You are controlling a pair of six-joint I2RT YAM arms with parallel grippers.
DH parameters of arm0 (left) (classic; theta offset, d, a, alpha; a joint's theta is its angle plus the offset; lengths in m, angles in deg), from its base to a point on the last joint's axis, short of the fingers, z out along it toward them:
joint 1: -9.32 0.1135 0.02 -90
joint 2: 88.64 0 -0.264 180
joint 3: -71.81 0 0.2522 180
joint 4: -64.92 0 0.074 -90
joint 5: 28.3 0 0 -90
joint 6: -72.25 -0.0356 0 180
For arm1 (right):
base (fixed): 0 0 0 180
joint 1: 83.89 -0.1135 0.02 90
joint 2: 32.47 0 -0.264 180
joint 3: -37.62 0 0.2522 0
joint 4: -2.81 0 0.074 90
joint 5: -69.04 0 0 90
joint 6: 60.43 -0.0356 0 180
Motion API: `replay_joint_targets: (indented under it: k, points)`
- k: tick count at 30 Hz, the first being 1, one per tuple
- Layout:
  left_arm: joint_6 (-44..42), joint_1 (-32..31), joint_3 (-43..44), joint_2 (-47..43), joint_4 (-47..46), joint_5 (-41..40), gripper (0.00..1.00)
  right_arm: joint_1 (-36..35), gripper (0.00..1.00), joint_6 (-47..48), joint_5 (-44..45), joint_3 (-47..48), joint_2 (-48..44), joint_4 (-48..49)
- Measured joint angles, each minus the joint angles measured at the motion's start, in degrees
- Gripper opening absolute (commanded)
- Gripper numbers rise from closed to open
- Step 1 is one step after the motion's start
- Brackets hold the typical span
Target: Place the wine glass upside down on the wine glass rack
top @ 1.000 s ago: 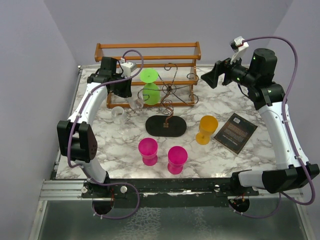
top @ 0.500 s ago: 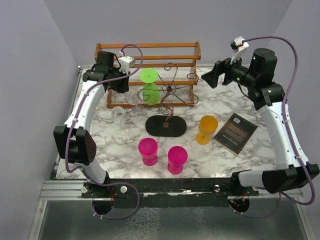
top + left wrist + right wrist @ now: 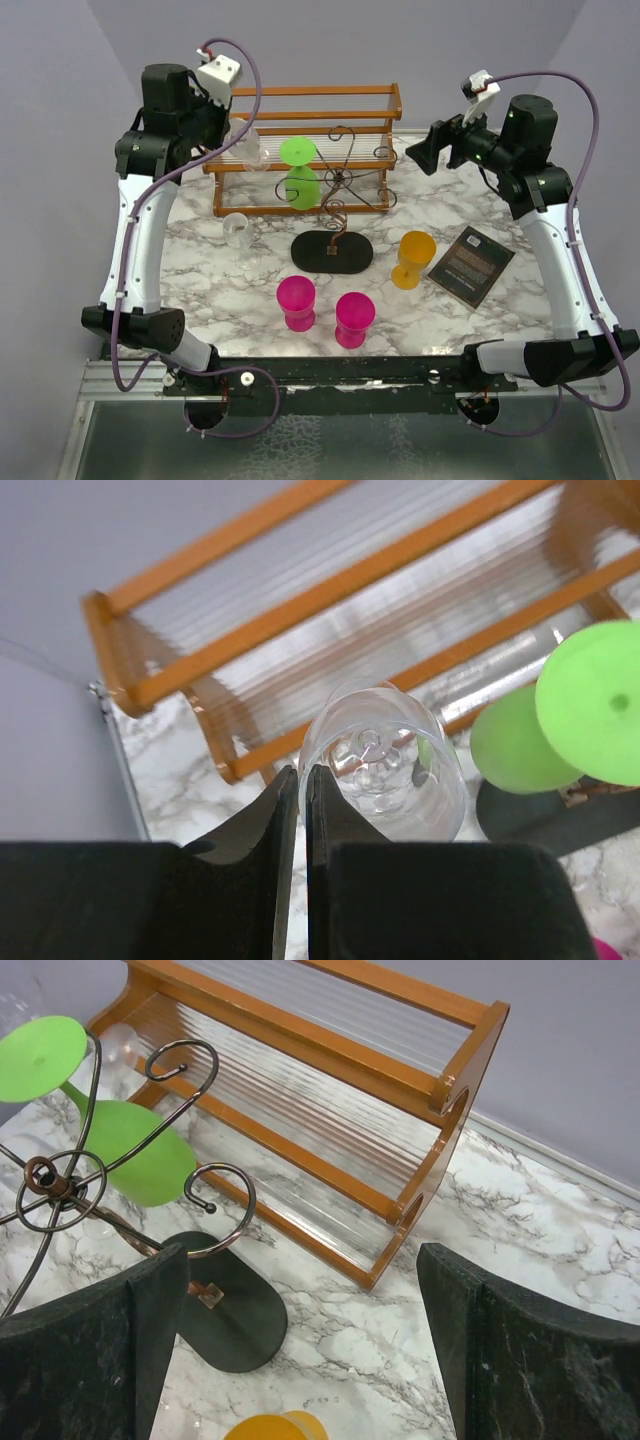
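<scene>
Our left gripper [image 3: 297,775] squeezes the wine glass [image 3: 385,770], now up high left of the wine glass rack [image 3: 340,185], ready for hanging; our right gripper [image 3: 302,1260] gapes wide.

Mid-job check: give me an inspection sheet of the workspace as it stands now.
Surface: marble table, glasses standing on it.
Job's things: clear wine glass held aloft beside the wooden shelf; wine glass rack carries a green glass upside down.
Clutter: second clear glass, two pink glasses, orange glass, dark card.
Hands: left hand shut on the clear wine glass; right hand open, empty.
Cables: purple cable looped along each arm, clear of the rack.
Surroundings: lilac walls; nothing else seen.
</scene>
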Motion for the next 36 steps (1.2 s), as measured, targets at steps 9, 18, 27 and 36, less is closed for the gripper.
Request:
replay_joint_targets:
  k: [9, 18, 27, 36]
  points:
    - [2.23, -0.04, 13.75, -2.75, 1.03, -4.07, 0.00, 0.00, 0.87, 0.90, -1.81, 5.86, 1.27, -1.16]
    - [15.10, -1.33, 19.52, -1.55, -8.92, 3.80, 0.00, -0.55, 0.79, -4.28, -9.57, 14.64, 9.33, 2.54]
    - [27.23, -6.95, 13.92, 2.27, -22.34, 12.22, 0.00, -2.40, 0.74, -15.21, -15.21, 16.04, 14.75, 10.43]
    - [30.80, -11.67, 9.53, 2.54, -28.39, 14.75, 0.00, -2.69, 0.50, -22.27, -15.58, 14.34, 14.80, 16.70]
